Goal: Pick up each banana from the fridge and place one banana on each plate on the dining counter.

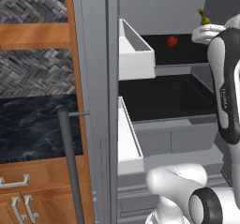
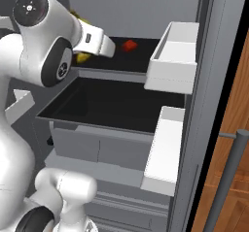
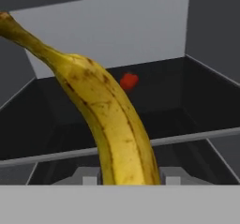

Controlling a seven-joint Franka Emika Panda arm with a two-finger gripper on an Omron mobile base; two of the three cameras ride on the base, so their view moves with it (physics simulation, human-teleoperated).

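Inside the fridge (image 1: 96, 54), at the upper black shelf (image 2: 126, 58), the gripper (image 3: 127, 177) is closed narrowly on a banana (image 3: 108, 120). The hand view shows the fruit rising from between the two fingers, its body clamped around the middle and its stem running up and away to the upper left. The banana appears clear of the shelf below it, though contact at its hidden underside cannot be ruled out.

From the left base view, only the banana's stem tip (image 1: 204, 17) shows above the white hand, at the right end of the shelf. From the right base view, yellow patches (image 2: 82, 57) show behind the forearm at the shelf's left end.

A small red fruit (image 1: 172, 41) lies further back on the same shelf, well apart from the banana. Two white door bins (image 1: 133, 52) hang on the open door; a lower black tray (image 2: 112, 105) sits beneath the shelf.

Step in hand, by judgement: the pick of one banana is made and the fruit is about to be drawn out of the fridge. No plate or dining counter is visible from here, so no placing can be judged as done.

Next move, by judgement: withdraw the hand straight back over the shelf edge, keeping the long stem clear of the walls and the door bins, then drive the base to the counter. The grip sits near the middle of the fruit, but the banana may still swing or slip if moved sharply.
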